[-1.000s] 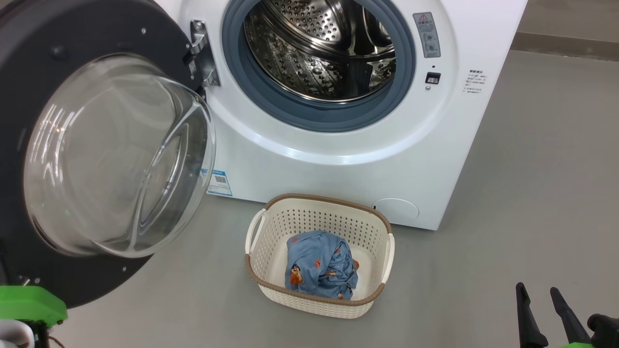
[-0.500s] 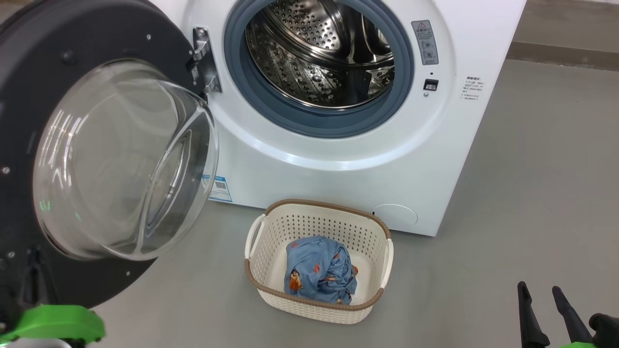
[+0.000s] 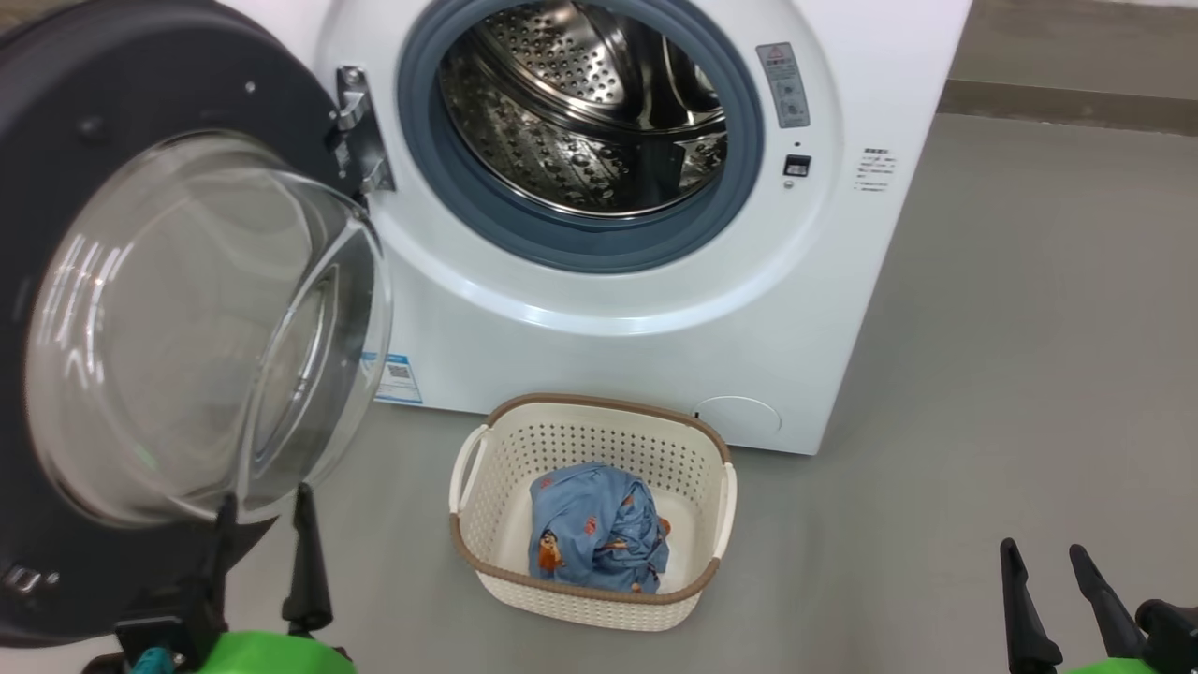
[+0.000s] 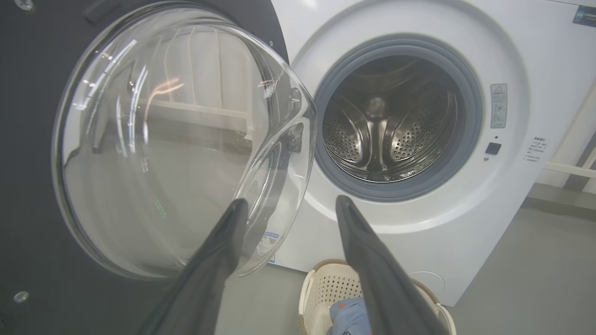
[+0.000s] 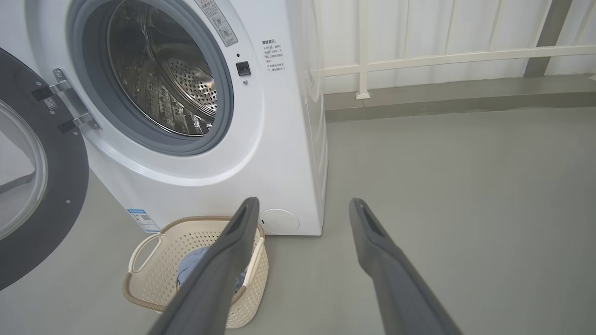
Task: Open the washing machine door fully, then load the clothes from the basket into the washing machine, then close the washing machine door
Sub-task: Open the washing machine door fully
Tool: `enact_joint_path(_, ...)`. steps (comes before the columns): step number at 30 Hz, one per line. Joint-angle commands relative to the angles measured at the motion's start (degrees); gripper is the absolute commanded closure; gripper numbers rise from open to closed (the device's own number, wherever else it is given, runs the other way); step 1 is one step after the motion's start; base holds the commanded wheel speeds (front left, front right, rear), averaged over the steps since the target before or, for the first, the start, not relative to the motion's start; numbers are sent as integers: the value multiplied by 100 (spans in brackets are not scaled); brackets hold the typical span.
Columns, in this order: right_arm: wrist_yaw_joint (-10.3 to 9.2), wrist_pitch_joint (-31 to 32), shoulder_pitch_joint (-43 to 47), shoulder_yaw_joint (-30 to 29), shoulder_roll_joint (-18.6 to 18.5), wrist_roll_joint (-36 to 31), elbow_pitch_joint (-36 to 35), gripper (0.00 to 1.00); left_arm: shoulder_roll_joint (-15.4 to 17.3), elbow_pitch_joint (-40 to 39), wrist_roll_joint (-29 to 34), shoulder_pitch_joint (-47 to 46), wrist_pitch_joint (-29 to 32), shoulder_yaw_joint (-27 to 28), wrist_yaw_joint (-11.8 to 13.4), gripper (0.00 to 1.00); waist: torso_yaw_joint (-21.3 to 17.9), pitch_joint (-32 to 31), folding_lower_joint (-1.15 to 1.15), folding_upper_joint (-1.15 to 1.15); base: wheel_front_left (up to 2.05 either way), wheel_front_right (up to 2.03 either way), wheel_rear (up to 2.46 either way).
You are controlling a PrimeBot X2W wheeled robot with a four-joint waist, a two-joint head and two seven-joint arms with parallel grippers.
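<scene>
Just beside the open door [image 3: 56, 94] rim, left fingers [image 3: 304, 562] stand apart, empty; right fingers [image 3: 1020, 604] apart over open floor [image 3: 1029, 374].

surface: grey floor [image 3: 1029, 374] | standing on it: washing machine [image 3: 580, 365] | basket [image 3: 599, 610]: on floor, just before the machine

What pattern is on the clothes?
The clothes are light blue with orange-brown figures, clearest in head view.
</scene>
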Motion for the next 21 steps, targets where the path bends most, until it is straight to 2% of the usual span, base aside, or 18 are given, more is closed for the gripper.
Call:
enact_joint_path(1, 25, 9, -143, 129, -97, -61, -178, 0, 87, -197, 50, -117, 8, 165, -12, 0, -124, 9, 0, 0, 0, 0, 0)
enact_joint_path(15, 25, 101, -79, 99, -97, -250, -409, 0, -18, 94, 88, -209, -7, -42, -72, 0, -991, 47, 0, 0, 0, 0, 0)
enact_joint_path(21, 25, 121, -57, 92, -97, -246, -434, 0, -102, 223, 86, -215, -48, -53, -52, 0, -1194, 27, 0, 0, 0, 0, 0)
